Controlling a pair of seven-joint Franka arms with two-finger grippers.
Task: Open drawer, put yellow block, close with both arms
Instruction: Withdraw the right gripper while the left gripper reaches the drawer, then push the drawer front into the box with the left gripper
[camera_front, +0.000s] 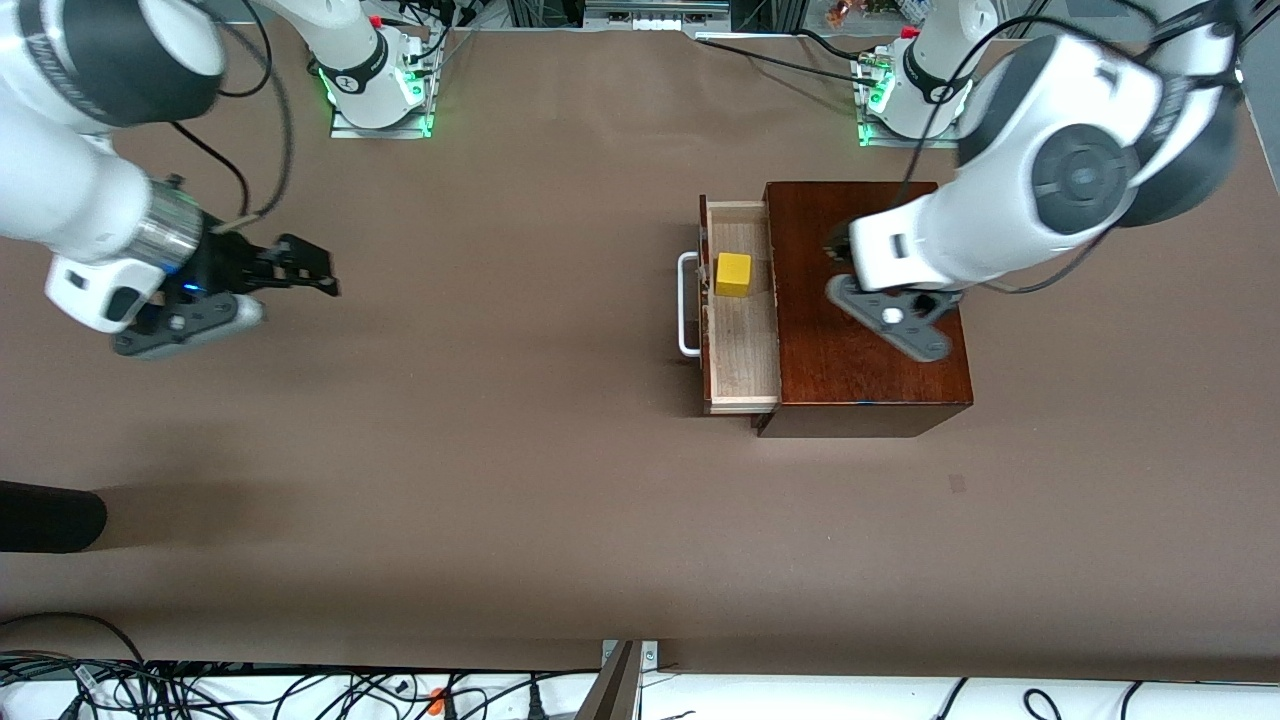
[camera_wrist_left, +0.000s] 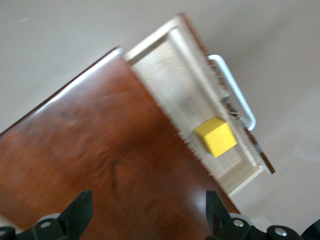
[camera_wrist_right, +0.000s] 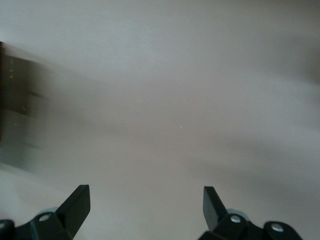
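Note:
The drawer (camera_front: 742, 345) stands pulled out of the mahogany box (camera_front: 870, 375), with its white handle (camera_front: 688, 305) toward the right arm's end of the table. The yellow block (camera_front: 733, 274) lies in the drawer, in the part farther from the front camera. It also shows in the left wrist view (camera_wrist_left: 216, 136), inside the drawer (camera_wrist_left: 170, 85). My left gripper (camera_front: 838, 243) hangs over the box top (camera_wrist_left: 100, 150), open and empty (camera_wrist_left: 148, 206). My right gripper (camera_front: 310, 270) is open and empty over bare table at the right arm's end (camera_wrist_right: 146, 201).
A dark object (camera_front: 50, 515) juts in at the right arm's end, nearer to the front camera. Cables (camera_front: 200, 690) lie along the table's front edge. The brown table (camera_front: 500, 400) stretches between the right gripper and the drawer handle.

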